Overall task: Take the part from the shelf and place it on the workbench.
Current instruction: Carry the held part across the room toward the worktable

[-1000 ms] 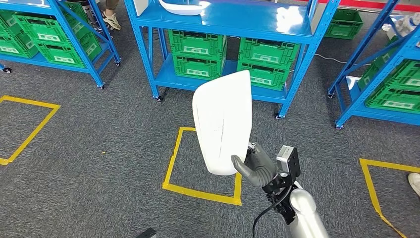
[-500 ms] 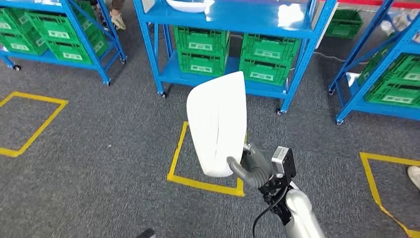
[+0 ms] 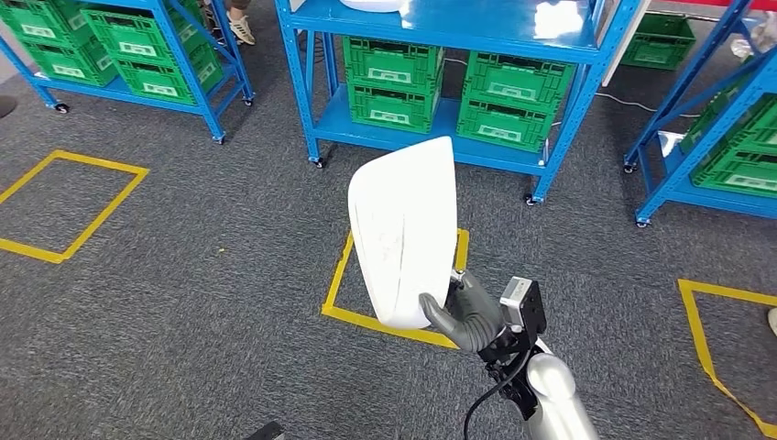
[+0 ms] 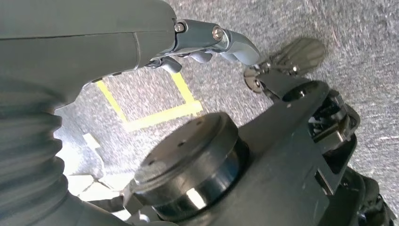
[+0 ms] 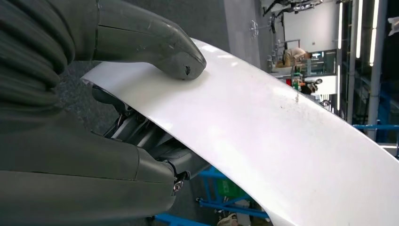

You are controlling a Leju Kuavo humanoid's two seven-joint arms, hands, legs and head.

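Observation:
In the head view my right hand [image 3: 467,316] grips the lower edge of a large white curved part [image 3: 403,229], holding it upright over the grey carpet, in front of the blue shelf [image 3: 440,27]. The right wrist view shows the thick thumb [image 5: 155,42] pressed on the part's glossy face [image 5: 263,136], with the darker fingers underneath. My left hand [image 4: 94,42] hangs beside my body over the carpet, its fingers loosely apart and holding nothing. Another white part [image 3: 371,5] lies on the shelf's top board at the picture's edge.
Green crates [image 3: 394,82] fill the shelf's lower level. More blue shelves with crates stand at the left [image 3: 137,46] and right [image 3: 724,137]. Yellow taped squares [image 3: 344,275] mark the carpet. A person's shoe [image 3: 241,32] shows behind the left shelf.
The whole picture has shifted, so the camera has moved: shelves and floor marks slid right and up. The part stays held in my right hand.

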